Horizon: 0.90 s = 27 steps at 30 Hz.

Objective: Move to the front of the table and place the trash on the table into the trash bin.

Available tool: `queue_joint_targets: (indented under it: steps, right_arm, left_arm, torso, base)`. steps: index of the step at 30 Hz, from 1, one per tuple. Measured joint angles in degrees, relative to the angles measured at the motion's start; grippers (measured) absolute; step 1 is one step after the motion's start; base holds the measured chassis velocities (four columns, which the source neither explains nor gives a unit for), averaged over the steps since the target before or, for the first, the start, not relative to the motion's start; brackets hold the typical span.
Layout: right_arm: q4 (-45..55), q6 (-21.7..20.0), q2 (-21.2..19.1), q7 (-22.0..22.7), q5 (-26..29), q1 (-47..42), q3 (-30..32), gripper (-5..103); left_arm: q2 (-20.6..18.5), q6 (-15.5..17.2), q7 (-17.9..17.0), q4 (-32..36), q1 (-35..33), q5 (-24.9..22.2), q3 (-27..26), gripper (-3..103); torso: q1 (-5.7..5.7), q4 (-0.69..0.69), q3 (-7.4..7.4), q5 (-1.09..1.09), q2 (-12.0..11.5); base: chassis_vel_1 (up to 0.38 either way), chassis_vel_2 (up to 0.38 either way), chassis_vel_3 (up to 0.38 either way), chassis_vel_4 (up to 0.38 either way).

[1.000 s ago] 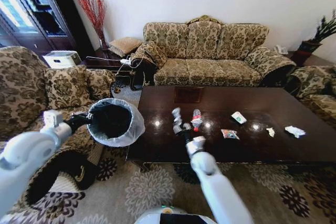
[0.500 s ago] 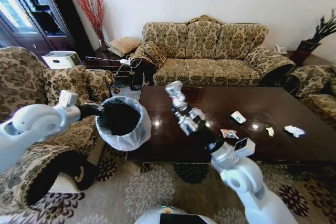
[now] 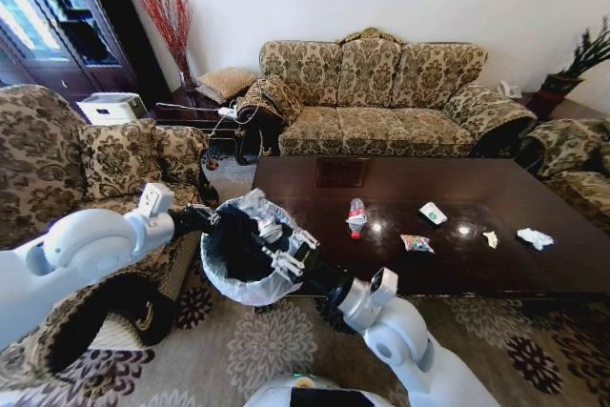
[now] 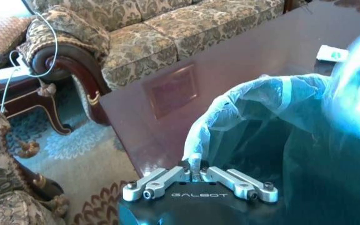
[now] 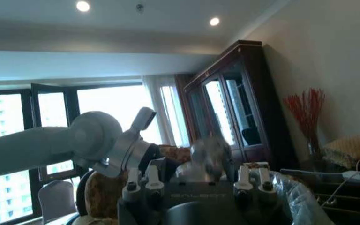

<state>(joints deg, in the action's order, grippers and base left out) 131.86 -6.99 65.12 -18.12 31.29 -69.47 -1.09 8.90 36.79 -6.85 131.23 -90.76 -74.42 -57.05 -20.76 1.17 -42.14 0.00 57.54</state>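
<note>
My left gripper (image 3: 210,218) is shut on the bag-lined rim of the trash bin (image 3: 238,278), holding it off the floor at the table's (image 3: 477,274) left front corner. The left wrist view shows that gripper (image 4: 194,174) pinching the white bag (image 4: 255,108). My right gripper (image 3: 271,232) reaches over the bin's dark mouth, letting go of a small silvery can (image 5: 207,151). On the table lie a clear plastic bottle with a red label (image 3: 356,216), a colourful wrapper (image 3: 416,243), a white paper cup (image 3: 433,213), a yellowish scrap (image 3: 491,238) and a crumpled tissue (image 3: 535,237).
A patterned sofa (image 3: 381,92) stands behind the table, with an armchair (image 3: 57,159) at the left and another (image 3: 572,150) at the right. The left armchair's dark, rounded armrest front is under my left arm. A side table with a white box (image 3: 112,107) is back left.
My right gripper swung the can from above the table leftward and up to the bin's mouth. My left arm carried the bin to the right, towards the table's front corner.
</note>
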Motion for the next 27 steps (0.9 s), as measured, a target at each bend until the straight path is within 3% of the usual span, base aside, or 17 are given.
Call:
queue_joint_targets:
  steps: [9,10,13,14,16,18,20,27]
  right_arm:
    - [1.9,1.4,0.2,1.4,-0.9,-1.7,1.7,95]
    - [1.9,1.4,0.2,1.4,-0.9,-1.7,1.7,95]
    - [4.7,2.6,0.1,8.8,-5.7,-4.2,5.4,100]
    - [4.7,2.6,0.1,8.8,-5.7,-4.2,5.4,100]
    - [6.1,2.2,-0.8,16.7,-9.8,-8.8,10.4,100]
    - [6.1,1.7,-0.9,18.7,-10.3,-9.9,11.5,100]
    - [3.0,1.8,-0.1,24.5,-11.2,-12.7,15.1,100]
    - [-4.1,2.4,3.4,30.4,-10.1,-13.4,17.6,100]
  left_arm:
    - [1.4,0.0,0.3,-1.2,-0.2,0.8,0.2,1]
    - [1.4,0.0,0.3,-1.2,-0.2,0.8,0.2,1]
    - [2.0,0.0,0.4,-3.5,-0.3,1.3,0.2,1]
    - [2.0,0.0,0.4,-3.5,-0.3,1.3,0.2,1]
    - [3.2,-0.1,0.6,-5.7,-0.2,2.2,-0.1,1]
    - [3.8,-0.2,0.5,-6.3,-0.3,2.7,-0.3,1]
    - [5.8,-0.4,0.5,-7.6,-0.3,3.7,-0.7,1]
    - [8.4,-1.3,1.4,-8.8,-0.3,6.3,-0.9,1]
  torso:
    - [0.0,0.0,0.0,0.01,0.0]
    - [0.0,0.0,0.0,0.01,0.0]
    - [0.0,0.01,0.0,0.0,0.0]
    - [0.0,0.01,0.0,0.0,0.0]
    - [0.0,-0.01,0.0,-0.01,0.0]
    - [0.0,-0.02,0.0,-0.01,0.0]
    - [0.01,-0.01,0.0,0.01,0.0]
    - [0.0,0.0,0.0,0.0,0.0]
  base:
    - [0.0,0.0,0.0,0.0]
    - [0.0,0.0,0.0,0.0]
    - [0.0,0.0,0.0,0.0]
    - [0.0,0.0,0.0,0.0]
    - [0.0,0.0,0.0,0.0]
    - [0.0,0.0,0.0,0.0]
    - [0.0,0.0,0.0,0.0]
    - [0.0,0.0,0.0,0.0]
